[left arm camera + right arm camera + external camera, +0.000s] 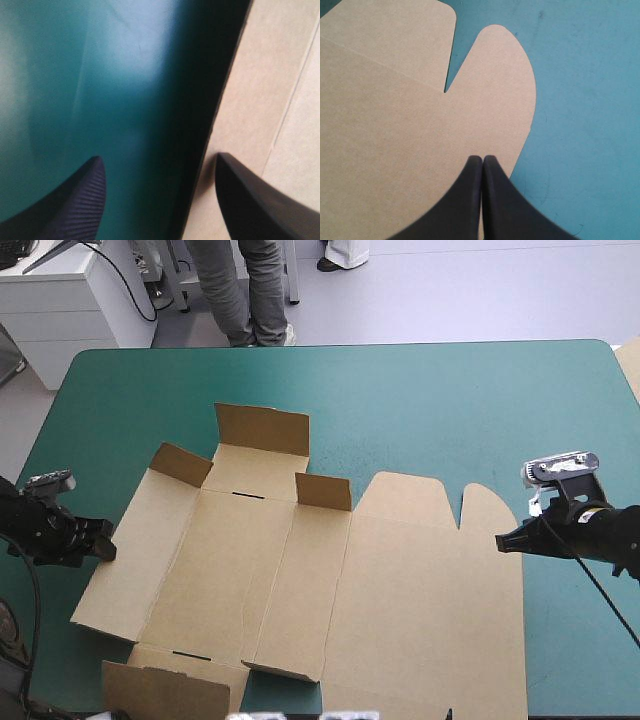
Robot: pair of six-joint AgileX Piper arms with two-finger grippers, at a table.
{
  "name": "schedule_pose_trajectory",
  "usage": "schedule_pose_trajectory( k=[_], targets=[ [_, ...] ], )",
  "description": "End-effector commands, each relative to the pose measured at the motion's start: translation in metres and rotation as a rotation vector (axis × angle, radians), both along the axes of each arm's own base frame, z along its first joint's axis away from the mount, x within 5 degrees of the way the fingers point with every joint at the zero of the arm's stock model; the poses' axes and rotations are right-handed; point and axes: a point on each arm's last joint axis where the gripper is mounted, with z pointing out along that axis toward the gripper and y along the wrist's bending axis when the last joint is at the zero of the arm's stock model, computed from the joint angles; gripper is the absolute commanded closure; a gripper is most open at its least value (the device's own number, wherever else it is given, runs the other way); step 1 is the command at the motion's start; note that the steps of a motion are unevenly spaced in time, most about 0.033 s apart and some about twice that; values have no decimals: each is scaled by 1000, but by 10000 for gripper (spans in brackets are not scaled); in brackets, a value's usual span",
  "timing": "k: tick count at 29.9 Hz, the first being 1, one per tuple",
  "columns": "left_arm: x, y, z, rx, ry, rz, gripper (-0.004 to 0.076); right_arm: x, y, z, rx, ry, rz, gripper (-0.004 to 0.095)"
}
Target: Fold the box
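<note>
The brown box [300, 580] lies as a cut sheet on the teal-green cover, mostly flat. A back wall [262, 428] and two small flaps [322, 490] stand raised, and another flap [165, 692] stands up at the near edge. The lid with its rounded tabs [488, 505] lies flat to the right. My left gripper [108, 545] is at the sheet's left edge, open. In the left wrist view the left gripper [160, 165] has one finger over the cover and one over the board [280, 100]. My right gripper [500, 541] is shut, the right gripper [482, 159] tip held well above the lid's tab [495, 85] near its rim.
Bare teal-green cover [450, 410] runs along the far side and to the right of the lid. A pale board edge [630, 365] shows at the table's far right corner.
</note>
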Motion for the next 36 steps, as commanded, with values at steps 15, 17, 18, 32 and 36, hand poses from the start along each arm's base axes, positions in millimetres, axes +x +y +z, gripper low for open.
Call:
schedule_pose_trajectory(
  k=[15, 17, 18, 32, 36],
  targets=[
    [-23, -33, -35, -296, 79, -60, 281, -1, -1, 12, 7, -61, -10, 929],
    [-25, -34, -37, -299, 89, -58, 309, -1, -1, 12, 7, -61, -10, 929],
    [-25, -34, -37, -297, 90, -60, 328, -1, -1, 11, 7, -58, -9, 929],
    [-33, -32, -28, -223, 118, -25, 412, -1, -1, 11, 8, -55, -8, 929],
    [-39, -35, -34, -243, 145, -21, 444, -1, -1, 12, 7, -60, -9, 929]
  ],
)
